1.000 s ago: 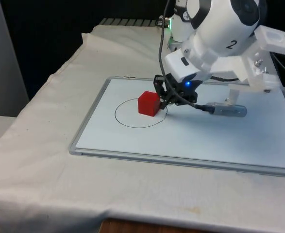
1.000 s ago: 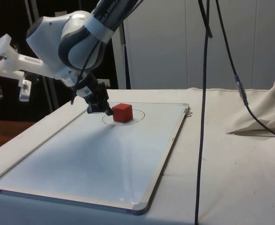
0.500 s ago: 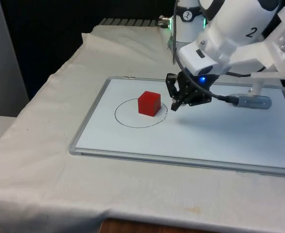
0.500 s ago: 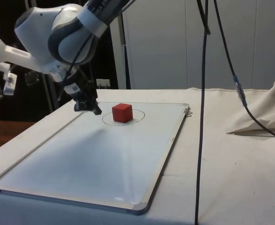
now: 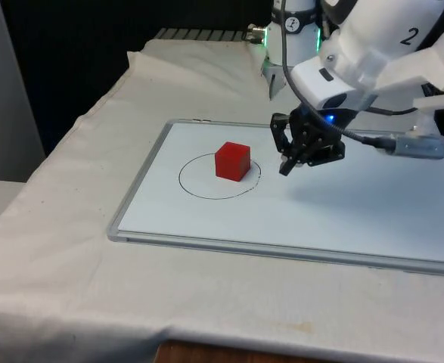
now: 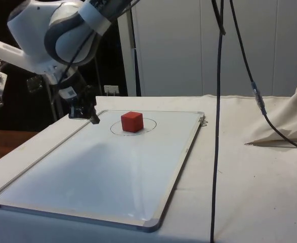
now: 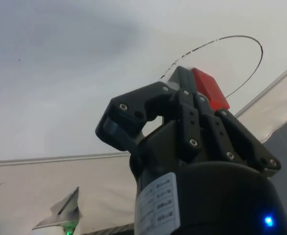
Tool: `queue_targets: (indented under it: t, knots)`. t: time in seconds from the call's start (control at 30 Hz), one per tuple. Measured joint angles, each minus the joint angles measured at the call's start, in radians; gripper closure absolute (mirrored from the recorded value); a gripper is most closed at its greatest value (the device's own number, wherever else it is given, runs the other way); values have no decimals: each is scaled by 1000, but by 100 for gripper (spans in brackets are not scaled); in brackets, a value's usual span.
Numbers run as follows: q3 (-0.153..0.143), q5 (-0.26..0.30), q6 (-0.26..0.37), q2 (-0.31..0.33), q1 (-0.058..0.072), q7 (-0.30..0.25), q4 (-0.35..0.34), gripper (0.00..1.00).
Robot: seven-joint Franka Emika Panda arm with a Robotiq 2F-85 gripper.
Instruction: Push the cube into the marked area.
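Since the near stretch of the whiteboard [image 5: 297,219] on the tabletop [image 5: 70,249] lies bare, we start at its frame and work toward the drawn circle [image 5: 195,189]. Beyond that line sits the red cube [image 5: 232,161], wholly inside the circle, toward the side facing the gripper [image 5: 291,160]. We hold the gripper off the cube, apart from it and just outside the circle, lifted a little above the board. Our jaws are together, holding nothing. We judge the pushing step complete: the cube rests within the mark. Next, we need only clear away upward without brushing the cube.
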Motion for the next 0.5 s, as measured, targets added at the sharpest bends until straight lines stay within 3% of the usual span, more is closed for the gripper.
queue_targets:
  t: [0.3,0.5]
  knots:
    - [1,33,16,-8,-5,0,5,100]
    - [0,59,20,-17,-17,-15,5,100]
